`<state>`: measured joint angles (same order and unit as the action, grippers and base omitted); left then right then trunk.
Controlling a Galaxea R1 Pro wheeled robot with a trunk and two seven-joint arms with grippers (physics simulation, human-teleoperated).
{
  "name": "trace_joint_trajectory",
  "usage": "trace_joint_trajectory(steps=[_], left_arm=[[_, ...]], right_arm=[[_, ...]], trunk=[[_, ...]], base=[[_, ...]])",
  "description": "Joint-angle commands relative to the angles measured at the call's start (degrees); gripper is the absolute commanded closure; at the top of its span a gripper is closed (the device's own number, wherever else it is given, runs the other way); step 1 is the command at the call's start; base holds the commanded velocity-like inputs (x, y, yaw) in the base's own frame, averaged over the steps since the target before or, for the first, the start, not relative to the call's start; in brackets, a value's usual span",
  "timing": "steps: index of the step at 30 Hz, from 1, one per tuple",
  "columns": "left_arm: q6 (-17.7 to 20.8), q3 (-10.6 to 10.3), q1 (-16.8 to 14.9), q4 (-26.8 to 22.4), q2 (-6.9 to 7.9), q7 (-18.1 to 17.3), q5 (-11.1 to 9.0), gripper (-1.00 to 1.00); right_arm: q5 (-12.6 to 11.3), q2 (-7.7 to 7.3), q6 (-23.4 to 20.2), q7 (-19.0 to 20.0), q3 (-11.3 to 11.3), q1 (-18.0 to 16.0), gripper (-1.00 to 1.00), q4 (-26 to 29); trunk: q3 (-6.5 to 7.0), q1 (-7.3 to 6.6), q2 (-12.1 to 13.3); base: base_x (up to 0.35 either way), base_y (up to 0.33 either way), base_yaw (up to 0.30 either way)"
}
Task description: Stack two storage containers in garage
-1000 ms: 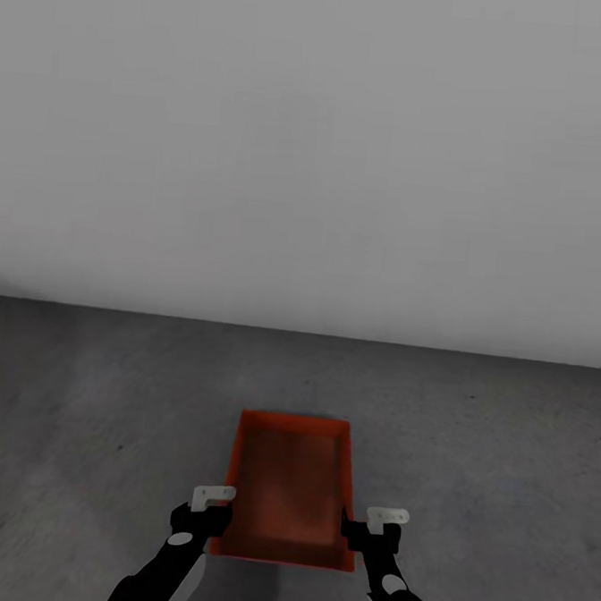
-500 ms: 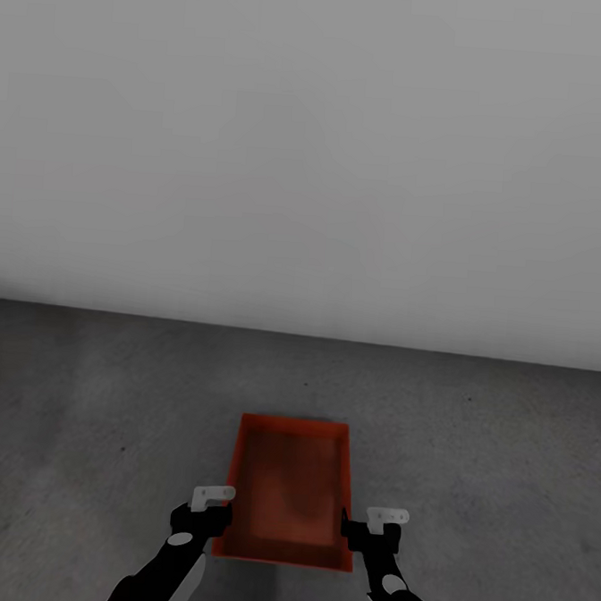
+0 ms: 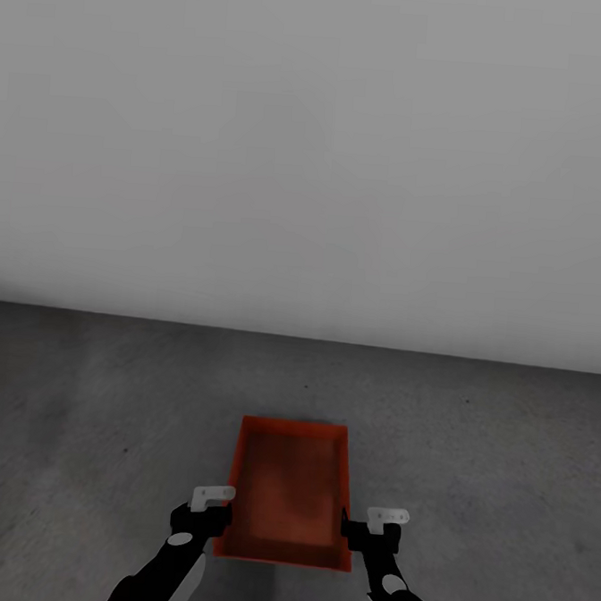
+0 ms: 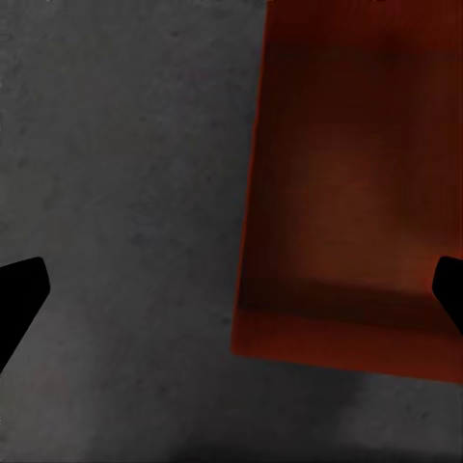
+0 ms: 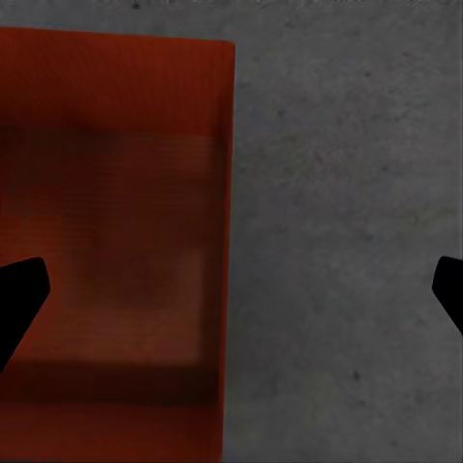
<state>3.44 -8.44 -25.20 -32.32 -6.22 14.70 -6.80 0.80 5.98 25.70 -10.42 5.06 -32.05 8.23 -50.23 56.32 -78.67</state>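
One red-orange storage container (image 3: 287, 488) rests on the dark grey concrete floor (image 3: 106, 394) of the garage, just ahead of me. My left gripper (image 3: 217, 515) is open at the container's left wall near the front corner. In the left wrist view the left gripper (image 4: 231, 299) has its dark fingertips spread wide, with the container (image 4: 357, 193) wall between them. My right gripper (image 3: 356, 529) is open at the right wall. In the right wrist view the right gripper (image 5: 231, 299) straddles that edge of the container (image 5: 116, 193) the same way.
A plain white wall (image 3: 310, 158) rises a short way beyond the container and spans the whole view. Bare concrete floor (image 5: 347, 241) stretches to the left and right of the bin.
The whole picture has shifted down very slightly, so the camera moved a little. Both grippers stay open at the container's side walls, and the container has not moved relative to them.
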Motion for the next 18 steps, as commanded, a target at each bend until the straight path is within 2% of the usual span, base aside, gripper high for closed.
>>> trace_joint_trajectory(steps=[1,18], left_arm=[[0.3,-0.4,0.0,-0.1,0.06,0.5,-0.6,-1.0],[0.3,-0.4,0.0,0.0,0.15,0.5,-0.7,-1.0]], right_arm=[[0.1,0.0,0.1,-0.6,0.5,0.0,-1.0,-0.1],[0.1,0.0,0.1,-0.6,0.5,0.0,-1.0,-0.1]], trunk=[[0.15,-0.23,0.4],[3.2,-3.96,7.2]], base=[[0.0,0.0,0.0],[0.0,0.0,0.0]])
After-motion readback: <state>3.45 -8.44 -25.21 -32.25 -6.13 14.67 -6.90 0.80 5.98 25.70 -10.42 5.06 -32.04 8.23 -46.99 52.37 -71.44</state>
